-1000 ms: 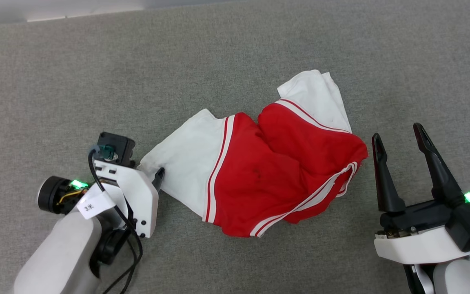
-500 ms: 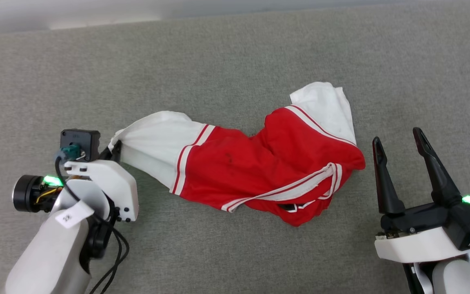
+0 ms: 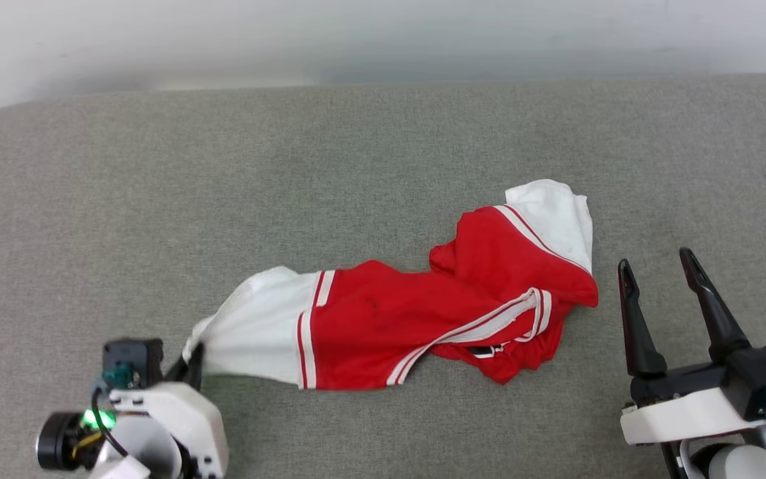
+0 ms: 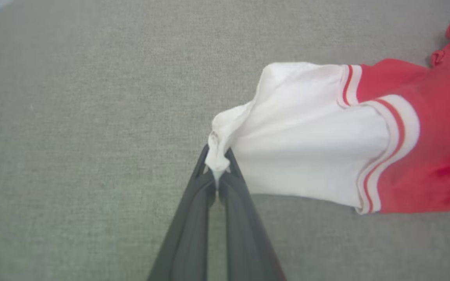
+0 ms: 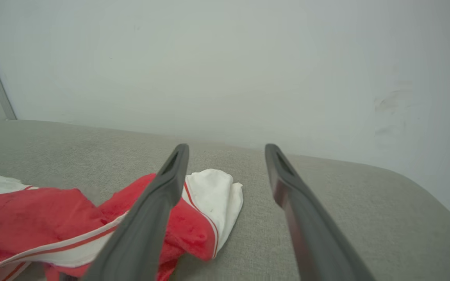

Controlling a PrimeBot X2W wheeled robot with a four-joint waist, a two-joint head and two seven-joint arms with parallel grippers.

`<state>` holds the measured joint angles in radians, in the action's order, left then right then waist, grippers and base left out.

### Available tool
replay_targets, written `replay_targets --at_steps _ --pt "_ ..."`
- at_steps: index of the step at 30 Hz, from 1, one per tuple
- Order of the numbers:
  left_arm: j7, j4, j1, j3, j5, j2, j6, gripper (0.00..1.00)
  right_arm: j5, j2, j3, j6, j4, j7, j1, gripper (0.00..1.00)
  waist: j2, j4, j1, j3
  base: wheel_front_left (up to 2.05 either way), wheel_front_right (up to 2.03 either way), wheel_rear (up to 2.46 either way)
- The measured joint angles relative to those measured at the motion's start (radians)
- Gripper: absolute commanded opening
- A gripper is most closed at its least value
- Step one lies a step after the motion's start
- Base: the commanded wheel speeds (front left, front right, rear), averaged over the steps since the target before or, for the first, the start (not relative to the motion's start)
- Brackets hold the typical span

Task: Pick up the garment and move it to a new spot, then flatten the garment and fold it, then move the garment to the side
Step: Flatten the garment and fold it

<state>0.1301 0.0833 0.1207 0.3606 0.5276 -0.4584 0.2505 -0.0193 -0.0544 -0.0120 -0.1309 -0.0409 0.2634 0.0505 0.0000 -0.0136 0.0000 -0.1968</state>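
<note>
The garment (image 3: pixel 383 322) is a red jersey with white sleeves and striped trim, stretched out crumpled across the grey surface. My left gripper (image 3: pixel 191 352) at the lower left is shut on the tip of its left white sleeve (image 3: pixel 250 329). In the left wrist view the two dark fingers (image 4: pixel 193 218) pinch a bunched bit of that white sleeve (image 4: pixel 307 148) at my left gripper's tips (image 4: pixel 217 171). My right gripper (image 3: pixel 655 266) stands open just right of the garment's red end, apart from it. The right wrist view shows my right gripper (image 5: pixel 227 150) with the garment (image 5: pixel 53 218) to its left.
The grey fabric surface (image 3: pixel 356 166) spreads wide around the garment, with its rounded far edge meeting a pale wall (image 3: pixel 383 33). The wall (image 5: pixel 229 58) also rises beyond the surface's edge in the right wrist view.
My left gripper has shut on the white sleeve and pulled it leftward, stretching the garment out long. The head camera has tilted, bringing the wall into view. The right gripper stays open.
</note>
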Motion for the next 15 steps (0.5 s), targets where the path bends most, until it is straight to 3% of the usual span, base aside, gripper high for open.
replay_targets --at_steps 2,3,4,5,9,15 --pt "0.009 0.018 -0.035 0.014 0.004 -0.001 0.0 0.0 -0.001 0.0 -0.005 0.0 0.017 0.0 -0.008 1.0 0.0 -0.004 0.0 0.01 0.0 0.0 0.0" --pt "0.014 0.027 -0.047 0.017 0.011 0.002 -0.003 0.29 -0.004 0.0 -0.006 0.0 0.025 0.0 -0.011 1.0 0.0 -0.005 0.0 0.015 0.0 0.0 0.0" --pt "0.022 0.037 -0.056 0.021 0.026 0.008 -0.01 0.46 -0.007 0.001 -0.006 0.0 0.03 0.0 -0.011 1.0 0.0 -0.006 0.0 0.02 0.0 0.0 0.0" --pt "0.039 0.048 -0.065 0.029 0.041 0.015 -0.02 0.99 -0.007 0.001 -0.007 0.0 0.035 0.0 -0.011 1.0 0.0 -0.007 0.0 0.025 0.0 0.0 0.0" --pt "0.0 0.056 -0.073 0.024 0.037 0.013 -0.029 1.0 -0.008 0.002 -0.013 0.0 0.045 0.0 -0.015 1.0 0.0 -0.01 -0.0001 0.043 0.0 0.0 0.0" --pt "-0.173 0.02 -0.031 0.014 -0.01 0.009 -0.063 1.0 0.027 -0.003 -0.045 0.0 0.068 0.0 -0.013 1.0 0.0 -0.023 -0.0001 0.063 0.0 0.0 0.0"
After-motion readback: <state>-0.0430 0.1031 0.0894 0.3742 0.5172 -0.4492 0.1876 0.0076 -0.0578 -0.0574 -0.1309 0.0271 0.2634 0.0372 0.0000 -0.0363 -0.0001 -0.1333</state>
